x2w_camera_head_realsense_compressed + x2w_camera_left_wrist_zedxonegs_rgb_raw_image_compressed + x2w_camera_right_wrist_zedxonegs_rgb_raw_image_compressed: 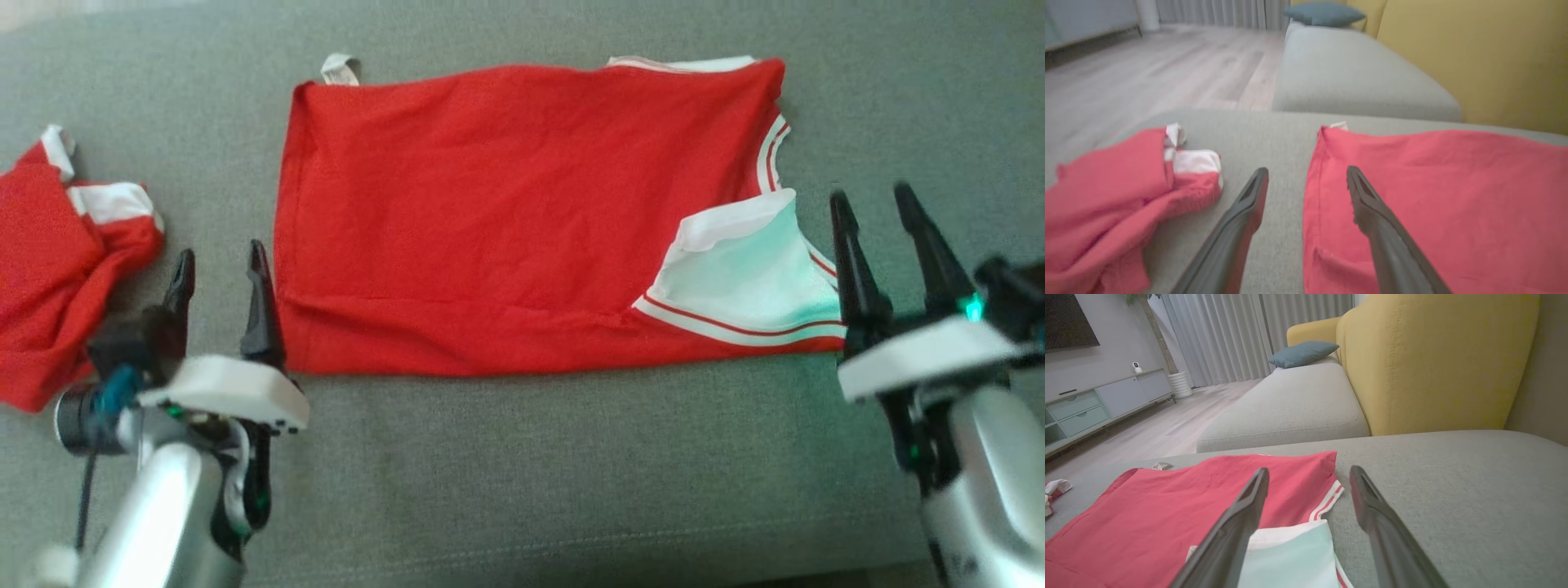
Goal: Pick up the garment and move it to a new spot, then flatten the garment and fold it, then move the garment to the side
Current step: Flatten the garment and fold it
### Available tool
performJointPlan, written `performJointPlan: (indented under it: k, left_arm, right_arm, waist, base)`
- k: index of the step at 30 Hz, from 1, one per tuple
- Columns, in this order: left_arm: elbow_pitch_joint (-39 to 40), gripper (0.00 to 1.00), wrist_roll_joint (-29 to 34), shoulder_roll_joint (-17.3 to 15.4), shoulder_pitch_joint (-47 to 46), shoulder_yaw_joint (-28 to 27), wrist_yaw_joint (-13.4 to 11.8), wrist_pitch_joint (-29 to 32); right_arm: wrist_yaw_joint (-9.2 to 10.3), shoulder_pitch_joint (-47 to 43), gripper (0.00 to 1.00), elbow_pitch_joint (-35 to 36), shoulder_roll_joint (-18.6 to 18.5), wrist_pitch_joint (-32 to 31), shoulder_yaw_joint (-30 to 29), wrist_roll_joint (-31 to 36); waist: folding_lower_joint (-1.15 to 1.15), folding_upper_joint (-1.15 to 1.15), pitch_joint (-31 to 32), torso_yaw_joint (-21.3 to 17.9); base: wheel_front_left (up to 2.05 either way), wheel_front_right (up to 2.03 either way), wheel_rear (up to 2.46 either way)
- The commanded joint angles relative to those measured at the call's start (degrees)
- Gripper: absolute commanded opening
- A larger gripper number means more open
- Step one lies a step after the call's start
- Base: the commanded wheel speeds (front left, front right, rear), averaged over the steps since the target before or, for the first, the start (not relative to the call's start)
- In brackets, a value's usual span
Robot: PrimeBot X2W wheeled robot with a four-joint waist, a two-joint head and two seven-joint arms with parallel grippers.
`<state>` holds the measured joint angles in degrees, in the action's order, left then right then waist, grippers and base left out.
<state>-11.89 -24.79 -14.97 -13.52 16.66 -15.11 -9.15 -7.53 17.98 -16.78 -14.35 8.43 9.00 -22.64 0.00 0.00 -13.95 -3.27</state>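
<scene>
A red garment (506, 220) with white striped trim lies folded flat on the grey sofa cushion (522, 465); I also see the garment (1433, 204) in the left wrist view and the garment (1180, 502) in the right wrist view. A white sleeve panel (751, 278) lies on its near right corner. My left gripper (219, 273) stands open at the garment's near left corner, holding nothing. My right gripper (878, 219) is open just off the right edge, empty. In the wrist views the left gripper (1306, 175) straddles the hem and the right gripper (1308, 475) straddles the trimmed edge.
A second red and white garment (57, 253) lies crumpled at the cushion's left end. A yellow backrest (1433, 363) rises behind the seat, with another grey cushion (1290, 408) and a teal pillow (1302, 353) beyond. Wooden floor (1147, 73) lies off the left end.
</scene>
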Motion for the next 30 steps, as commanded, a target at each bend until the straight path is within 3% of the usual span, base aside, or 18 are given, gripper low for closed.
performJointPlan:
  k: [1, 13, 26, 30]
  left_arm:
    - [4.7, 1.00, 2.1, -1.2, 0.1, -1.5, -1.3, -2.7]
    - [14.5, 1.00, 8.1, -2.4, 12.0, 0.5, -6.7, -4.9]
    - [14.4, 1.00, 7.9, -2.7, 13.3, 1.7, -6.7, -3.9]
    - [12.7, 1.00, 6.9, -2.8, 11.9, 2.6, -5.3, -2.0]
  right_arm:
    - [0.04, -2.7, 1.00, 4.7, 0.4, 0.5, -0.4, 1.5]
    - [0.04, -17.9, 1.00, 20.2, 6.0, -6.8, -4.8, 6.8]
    - [0.04, -21.0, 1.00, 24.5, 7.2, -10.5, -5.4, 7.5]
    - [0.04, -20.7, 1.00, 22.7, 6.8, -12.0, -5.9, 7.1]
  waist:
    - [0.00, 0.00, 1.3, 0.0]
    - [0.00, 0.00, 4.8, -0.6]
    - [0.00, 0.00, 5.3, -0.6]
    - [0.00, 0.00, 4.0, -0.5]
  base:
    - [0.00, 0.00, 0.00]
    - [0.00, 0.00, 0.00]
    - [0.00, 0.00, 0.00]
    - [0.00, 0.00, 0.00]
